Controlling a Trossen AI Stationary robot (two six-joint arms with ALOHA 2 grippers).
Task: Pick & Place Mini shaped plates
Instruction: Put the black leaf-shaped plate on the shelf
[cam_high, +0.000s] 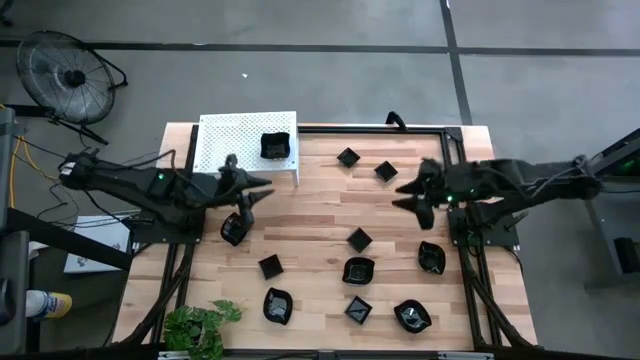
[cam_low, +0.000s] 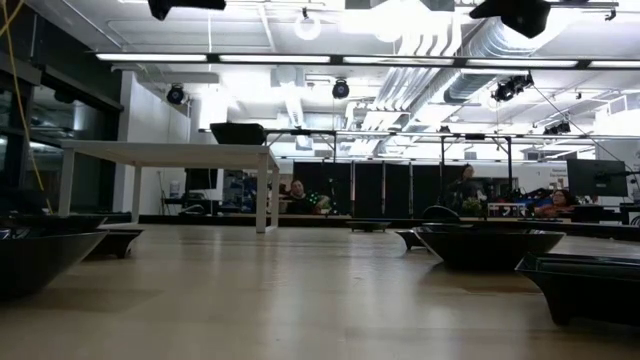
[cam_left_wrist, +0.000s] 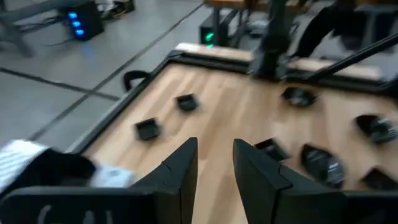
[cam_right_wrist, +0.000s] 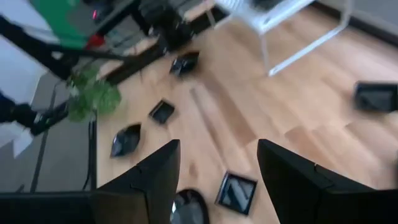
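Observation:
Several mini shaped plates, small glossy black dishes, lie scattered on the wooden table; one sits near the middle and another lies under my left arm. One plate rests on the white perforated shelf at the far left. My left gripper hovers open above the table just near of the shelf, with nothing between its fingers. My right gripper hovers open on the right side, facing the left one, also empty.
A green plant stands at the near left corner. A black frame borders the table's far and right edges. Plates crowd the near half; bare wood lies between the two grippers. People sit in the room beyond.

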